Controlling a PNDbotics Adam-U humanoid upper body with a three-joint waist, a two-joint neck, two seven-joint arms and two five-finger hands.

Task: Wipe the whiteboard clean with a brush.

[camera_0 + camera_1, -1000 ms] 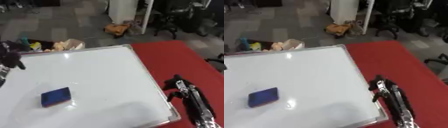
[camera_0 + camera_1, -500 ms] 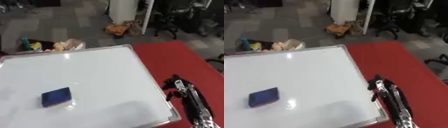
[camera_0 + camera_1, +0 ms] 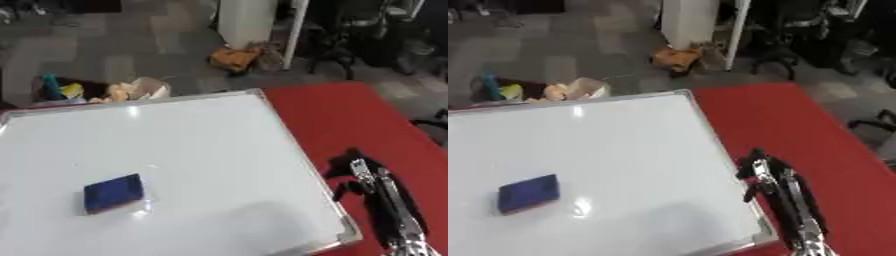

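Red tabletop (image 3: 359,115) carries a whiteboard (image 3: 192,150) showing no marks. Blue eraser brush (image 3: 113,193) lies ungrasped, well left of the right hand (image 3: 372,182), fingers partly curled and apart; wiping appears unstarted or finished.

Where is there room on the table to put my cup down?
The whiteboard is bare except for the blue brush near its left side. The red table is free beyond the board's right edge, toward the far end. It is crowded only near the right hand by the board's near corner.

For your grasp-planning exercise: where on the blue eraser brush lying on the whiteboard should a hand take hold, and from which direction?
The blue eraser brush lies flat on the whiteboard, nothing crowding it. Probably come from above and pinch its two long sides; its flat block shape offers no handle.
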